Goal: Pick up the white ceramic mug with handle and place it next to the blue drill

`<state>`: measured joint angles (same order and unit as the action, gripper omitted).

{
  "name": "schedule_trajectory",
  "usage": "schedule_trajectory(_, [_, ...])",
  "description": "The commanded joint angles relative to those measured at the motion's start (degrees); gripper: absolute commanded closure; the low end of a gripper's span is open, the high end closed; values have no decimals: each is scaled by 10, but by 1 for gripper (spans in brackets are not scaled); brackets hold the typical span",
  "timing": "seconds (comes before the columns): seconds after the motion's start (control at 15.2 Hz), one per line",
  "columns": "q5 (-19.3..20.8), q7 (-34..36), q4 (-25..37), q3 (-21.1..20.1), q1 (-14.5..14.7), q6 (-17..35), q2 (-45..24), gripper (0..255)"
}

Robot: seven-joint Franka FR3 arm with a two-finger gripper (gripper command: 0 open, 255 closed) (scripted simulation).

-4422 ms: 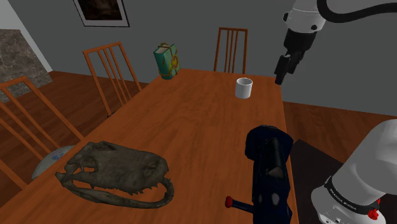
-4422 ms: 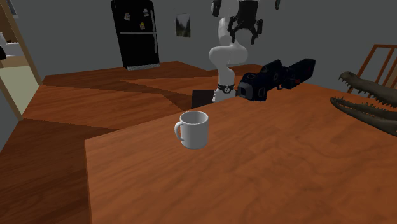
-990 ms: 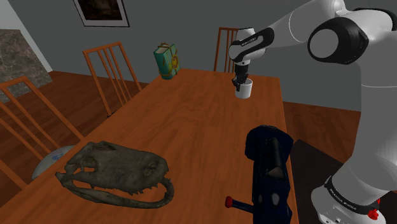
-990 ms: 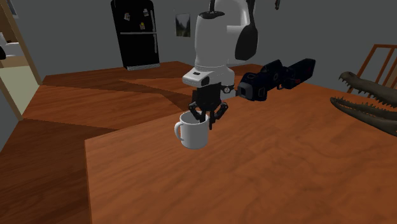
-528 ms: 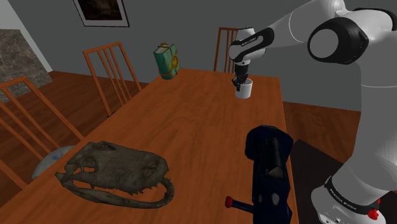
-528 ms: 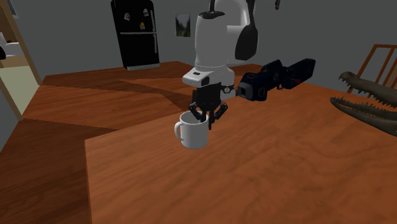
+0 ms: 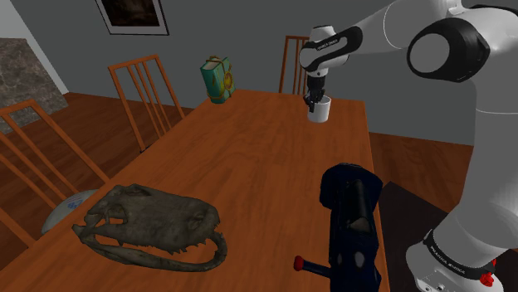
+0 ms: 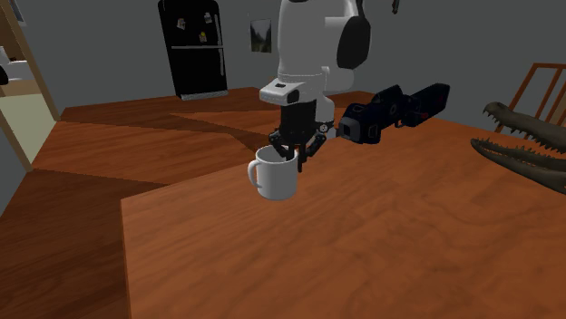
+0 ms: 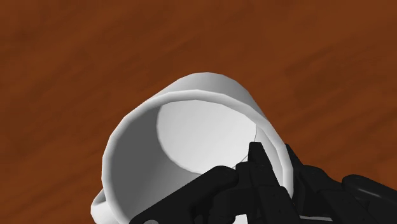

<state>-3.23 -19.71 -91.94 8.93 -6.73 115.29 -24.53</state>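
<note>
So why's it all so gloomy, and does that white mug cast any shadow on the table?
Shoulder view: dim, even light, the mug and the arm standing out pale; second exterior view: darker bands lie across the floor, yet I make out no distinct shadow on the table under the mug; wrist view: the mug's inner wall is shaded grey, its rim paler.

- The arm [image 7: 491,141] is built of smooth, rounded white links that fill the right side of the shoulder view.
- Dark round joint caps [image 7: 438,46] sit between the links at the upper right.
- A black band [image 7: 330,41] at the wrist carries small white lettering.
- The base ring [image 7: 452,255] at the lower right is black and lettered too, with what may be a red button [image 7: 488,280] beside it.
- The gripper [image 8: 288,154] is all black and angular.
</note>
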Motion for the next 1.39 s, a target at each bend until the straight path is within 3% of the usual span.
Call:
schedule_trajectory(0.0, [1,0,11,0,0,-15,4,255])
schedule_trajectory(1.32, [5,3,136,3,-2,-160,25,255])
